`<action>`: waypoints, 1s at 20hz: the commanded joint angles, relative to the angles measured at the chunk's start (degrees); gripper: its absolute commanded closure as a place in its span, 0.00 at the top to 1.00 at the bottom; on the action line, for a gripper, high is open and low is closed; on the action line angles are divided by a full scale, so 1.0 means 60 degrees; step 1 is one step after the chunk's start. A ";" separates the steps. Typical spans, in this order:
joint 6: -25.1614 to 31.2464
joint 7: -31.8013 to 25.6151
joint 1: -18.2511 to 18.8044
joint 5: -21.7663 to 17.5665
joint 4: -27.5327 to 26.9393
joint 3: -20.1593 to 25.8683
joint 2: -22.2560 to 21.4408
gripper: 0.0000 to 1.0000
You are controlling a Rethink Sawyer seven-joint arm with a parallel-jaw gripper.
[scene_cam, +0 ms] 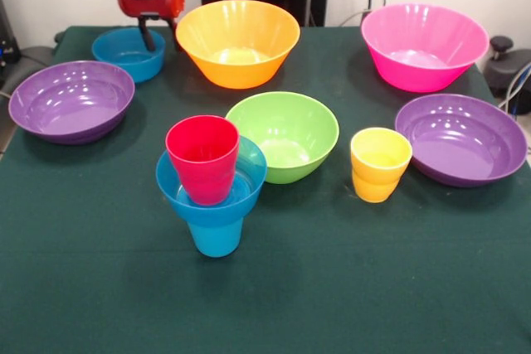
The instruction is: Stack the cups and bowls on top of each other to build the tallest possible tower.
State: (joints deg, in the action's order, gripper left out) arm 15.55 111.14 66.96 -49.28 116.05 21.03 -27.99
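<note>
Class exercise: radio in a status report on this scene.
Gripper over small blue bowl, fingers unreadable. Tower: blue cup, blue bowl, red cup. Nothing blocking.

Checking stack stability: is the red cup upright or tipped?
Upright. The red plastic tumbler stands in the small blue plastic bowl, mouth up, atop the blue plastic cup.

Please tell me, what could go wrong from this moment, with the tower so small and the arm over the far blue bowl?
1. The tower rests on a narrow blue cup, with a wider blue bowl and a red cup above it; more load may tip it.
2. The gripper is at the rim of the far blue bowl, close to the orange bowl; lifting could knock it.
</note>
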 commanded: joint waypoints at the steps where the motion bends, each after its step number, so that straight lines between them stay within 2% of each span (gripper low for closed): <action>1: -0.0682 0.0797 -0.0694 -0.0690 -0.0211 -0.0895 0.0210 1.00; 7: -0.1076 0.0527 -0.0692 -0.0687 -0.0473 -0.1003 0.0577 1.00; 12: -0.1089 0.0274 -0.0728 -0.0555 -0.0568 -0.0967 0.0517 1.00; 17: -0.1490 0.0268 -0.0838 -0.0669 -0.0549 -0.1038 0.0457 1.00; 18: -0.1504 0.0238 -0.0861 -0.0645 -0.0553 -0.1061 0.0452 0.00; 20: -0.1540 0.0234 -0.0866 -0.0652 -0.0568 -0.1067 0.0454 0.00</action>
State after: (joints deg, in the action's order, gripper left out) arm 9.81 111.13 65.36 -49.23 116.02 14.15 -26.77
